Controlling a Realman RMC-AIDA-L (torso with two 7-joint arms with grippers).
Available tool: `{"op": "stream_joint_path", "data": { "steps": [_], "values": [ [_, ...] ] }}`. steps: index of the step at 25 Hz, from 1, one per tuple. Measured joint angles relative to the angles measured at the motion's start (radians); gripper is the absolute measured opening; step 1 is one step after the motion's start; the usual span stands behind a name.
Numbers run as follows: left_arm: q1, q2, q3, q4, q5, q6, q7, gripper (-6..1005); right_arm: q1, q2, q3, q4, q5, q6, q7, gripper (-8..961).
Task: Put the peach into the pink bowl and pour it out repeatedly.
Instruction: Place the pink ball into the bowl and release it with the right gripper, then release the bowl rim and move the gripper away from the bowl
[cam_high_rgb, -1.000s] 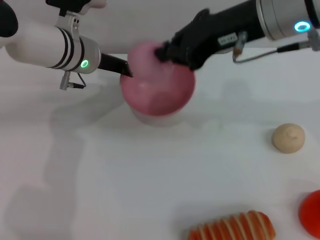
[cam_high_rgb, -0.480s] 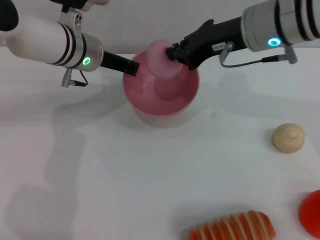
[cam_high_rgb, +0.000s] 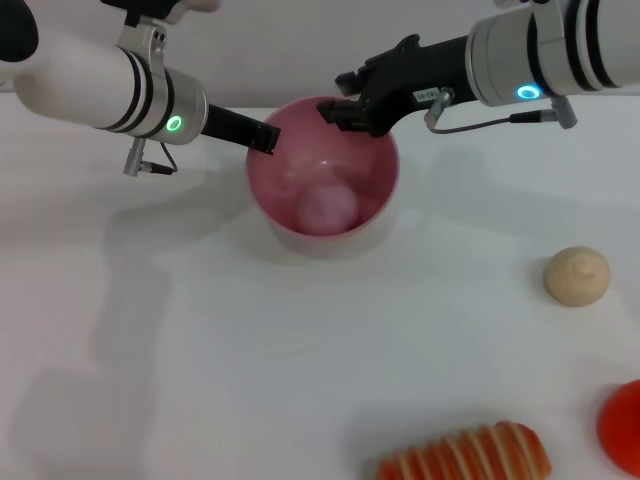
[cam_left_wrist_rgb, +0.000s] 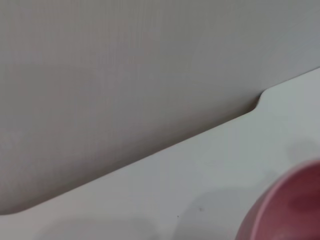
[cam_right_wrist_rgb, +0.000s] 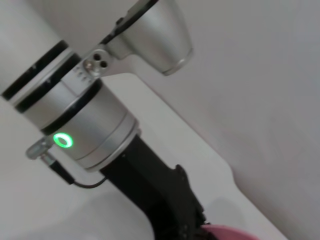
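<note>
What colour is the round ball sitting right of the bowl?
Beige, plain with a small swirl on top; the ball shows best in the head view.

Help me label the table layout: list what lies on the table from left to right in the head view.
pink bowl with the peach inside → striped orange-and-white toy → beige ball → red object at the right edge.
</note>
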Motion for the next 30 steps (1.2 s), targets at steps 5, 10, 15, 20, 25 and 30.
{"op": "stream_joint_path", "data": {
  "steps": [5,10,15,20,25,30],
  "values": [
    [-0.001,0.004,-0.007,0.008,0.007,-0.050,0.000,81,-0.051,0.000,-0.001,-0.024,0.051,0.056,-0.032,295],
    [-0.003,0.015,-0.011,0.046,0.029,-0.155,-0.008,82,-0.184,-0.002,0.018,-0.026,0.385,0.131,-0.361,472],
    [0.003,0.030,-0.013,0.129,0.154,-0.297,-0.100,83,-0.327,-0.002,0.054,0.056,0.871,0.128,-0.841,585],
    [0.005,0.028,-0.035,0.134,0.216,-0.386,-0.124,85,-0.386,-0.002,0.068,0.199,1.199,0.071,-1.160,585],
    [0.028,0.014,-0.052,0.135,0.258,-0.416,-0.144,86,-0.388,-0.003,0.109,0.297,1.267,0.014,-1.220,585],
    [0.041,0.011,-0.090,0.130,0.260,-0.418,-0.144,88,-0.380,-0.005,0.126,0.332,1.272,-0.001,-1.222,585]
  ]
}}
